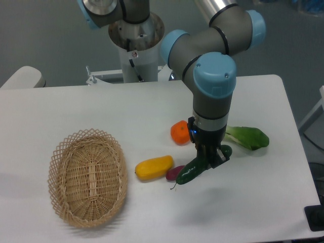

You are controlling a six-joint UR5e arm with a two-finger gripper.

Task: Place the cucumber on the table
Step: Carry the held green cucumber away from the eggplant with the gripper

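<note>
The cucumber (189,172) is dark green and bumpy, held at a slant above the right half of the white table (152,106). Its thin stem tip points down-left and its far end shows behind the fingers. My gripper (208,158) comes down at a slight tilt over the cucumber's middle and is shut on it. The cucumber's lower end hangs in the air, in my view over a small purple-red vegetable (174,173). The cucumber is clear of the tabletop.
A yellow vegetable (154,167) lies left of the purple-red one. An orange round fruit (179,132) sits just left of the gripper's wrist, and a leafy green (248,136) lies to its right. An oval wicker basket (87,177) stands at the front left.
</note>
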